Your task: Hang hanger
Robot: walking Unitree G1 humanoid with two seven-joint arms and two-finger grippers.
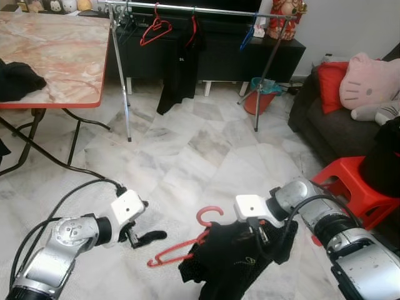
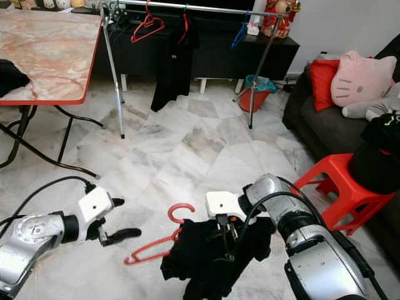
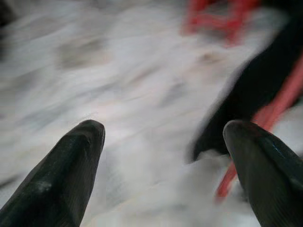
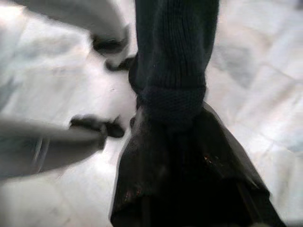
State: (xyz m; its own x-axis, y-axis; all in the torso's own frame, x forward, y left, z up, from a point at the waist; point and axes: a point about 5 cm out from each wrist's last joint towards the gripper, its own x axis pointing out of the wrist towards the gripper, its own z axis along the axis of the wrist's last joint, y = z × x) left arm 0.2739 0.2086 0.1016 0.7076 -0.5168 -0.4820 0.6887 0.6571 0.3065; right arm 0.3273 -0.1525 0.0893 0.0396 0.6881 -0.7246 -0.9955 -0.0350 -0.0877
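A red hanger (image 1: 209,214) carrying a black garment (image 1: 222,262) hangs low over the marble floor, its hook pointing up. My right gripper (image 1: 259,236) is at the top of the garment and shut on it. My left gripper (image 1: 145,238) is open just left of the hanger's lower bar (image 1: 170,256), not touching it. In the blurred left wrist view its fingertips (image 3: 71,161) stand wide apart, with red hanger (image 3: 274,109) and black cloth beyond. The clothes rack rail (image 1: 206,9) spans the back of the room.
The rack carries a red hanger (image 1: 155,28), a black garment (image 1: 178,69) and a blue hanger (image 1: 248,34). A marble-top folding table (image 1: 62,56) stands at left. At right are a red stool (image 1: 350,187) and a dark sofa (image 1: 331,134). A red bucket (image 1: 261,100) sits under the rack.
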